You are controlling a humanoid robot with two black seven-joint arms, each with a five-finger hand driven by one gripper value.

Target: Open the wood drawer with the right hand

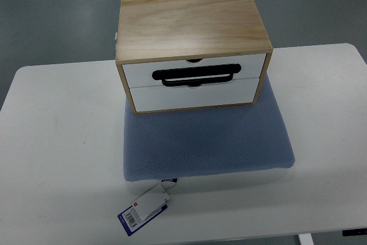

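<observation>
A: Where is the box (pixel 192 32)?

B: Toward twelve o'clock on the table (pixel 51 142), its back half past the table's far edge as seen from above, its front on the rear of a blue pad (pixel 206 142). The pad probably keeps it from sliding when something pulls on it.

A: And the drawers?

B: Two white fronts face six o'clock, toward the robot. The upper drawer (pixel 137 73) carries a black handle (pixel 195 75), a flat loop running across its middle. The lower drawer (pixel 189 96) sits flush beneath. Both look closed.

A: Why face them this way?

B: I judge it lets an arm coming in from three o'clock reach the handle and pull straight back toward six.

A: The right hand?

B: Just in view at the top-right corner, and it is released. The left is not in view. Nothing touches the handle.

A: Anything in the way?

B: A tag (pixel 144 209) hangs off the pad at seven o'clock, well apart from the pull path.
</observation>
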